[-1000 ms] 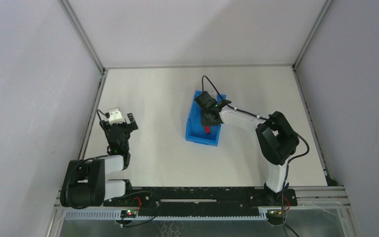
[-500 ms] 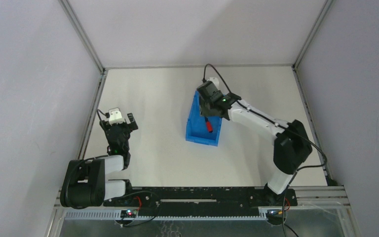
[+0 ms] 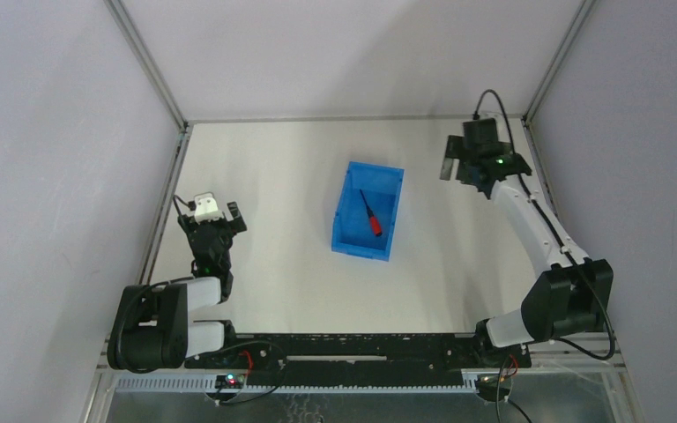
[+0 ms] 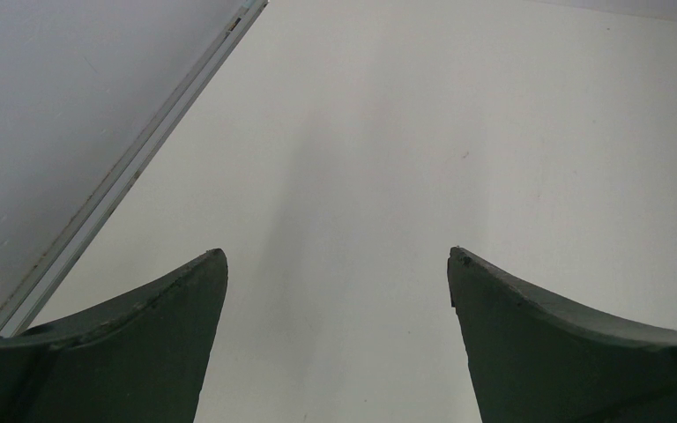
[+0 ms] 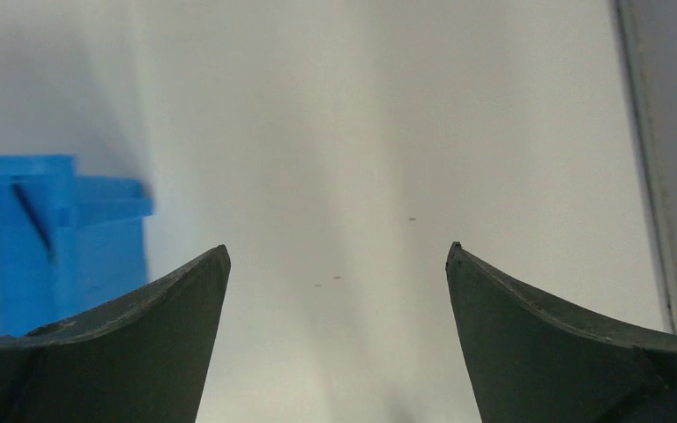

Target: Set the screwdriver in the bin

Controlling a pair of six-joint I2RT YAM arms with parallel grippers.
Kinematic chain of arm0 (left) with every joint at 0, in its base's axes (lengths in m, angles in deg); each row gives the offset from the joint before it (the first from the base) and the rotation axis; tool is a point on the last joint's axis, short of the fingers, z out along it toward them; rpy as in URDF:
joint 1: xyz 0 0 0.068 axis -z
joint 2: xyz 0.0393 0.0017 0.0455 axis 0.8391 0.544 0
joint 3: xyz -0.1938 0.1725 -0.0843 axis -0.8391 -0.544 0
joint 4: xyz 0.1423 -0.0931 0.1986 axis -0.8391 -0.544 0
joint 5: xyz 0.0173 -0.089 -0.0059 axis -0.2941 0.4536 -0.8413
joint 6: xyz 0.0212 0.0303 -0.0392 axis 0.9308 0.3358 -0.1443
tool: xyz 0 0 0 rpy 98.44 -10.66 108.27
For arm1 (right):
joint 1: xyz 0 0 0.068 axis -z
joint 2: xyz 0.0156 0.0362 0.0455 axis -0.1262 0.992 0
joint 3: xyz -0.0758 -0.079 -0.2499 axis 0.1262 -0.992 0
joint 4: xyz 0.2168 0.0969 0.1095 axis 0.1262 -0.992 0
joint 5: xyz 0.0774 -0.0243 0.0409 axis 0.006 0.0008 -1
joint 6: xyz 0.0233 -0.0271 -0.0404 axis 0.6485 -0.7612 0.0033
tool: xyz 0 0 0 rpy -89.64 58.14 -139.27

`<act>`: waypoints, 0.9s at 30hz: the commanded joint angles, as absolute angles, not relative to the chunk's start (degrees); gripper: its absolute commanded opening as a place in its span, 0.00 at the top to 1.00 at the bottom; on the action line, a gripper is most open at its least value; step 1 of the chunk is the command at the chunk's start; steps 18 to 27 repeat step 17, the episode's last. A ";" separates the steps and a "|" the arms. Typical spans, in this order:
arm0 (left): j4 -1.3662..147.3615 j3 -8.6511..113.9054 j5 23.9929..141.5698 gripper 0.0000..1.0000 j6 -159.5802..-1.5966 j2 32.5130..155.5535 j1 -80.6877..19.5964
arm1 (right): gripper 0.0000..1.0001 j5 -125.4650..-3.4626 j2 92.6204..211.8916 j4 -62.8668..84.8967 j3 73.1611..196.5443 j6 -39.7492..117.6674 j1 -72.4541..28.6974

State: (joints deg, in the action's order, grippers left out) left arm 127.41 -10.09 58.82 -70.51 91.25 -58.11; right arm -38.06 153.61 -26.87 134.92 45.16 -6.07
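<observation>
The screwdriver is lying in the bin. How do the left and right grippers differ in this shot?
The left gripper is pulled in near the table's left edge; the right gripper reaches out to the far right corner. The left one's camera shows table and wall but no bin; the right one's catches the bin at its left. Both are open and empty.

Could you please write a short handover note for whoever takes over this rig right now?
Left pincer: open, empty, over the white table near its left edge.
Right pincer: open, empty, at the table's far right, apart from the bright blue rectangular plastic bin.
The small red-handled screwdriver with a thin black shaft lies on the bin's floor.
Done: screwdriver is in the bin.
Left: probably only parking the arms.
</observation>
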 commanded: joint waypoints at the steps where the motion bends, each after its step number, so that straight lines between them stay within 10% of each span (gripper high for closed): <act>1: 131.27 -8.45 59.65 0.00 -69.89 90.87 -58.45 | 0.00 -43.52 148.98 -23.58 131.48 38.64 2.19; 27: 131.27 -8.47 59.64 0.00 -69.89 90.80 -58.42 | 0.00 -42.86 143.65 -12.23 121.04 36.37 6.52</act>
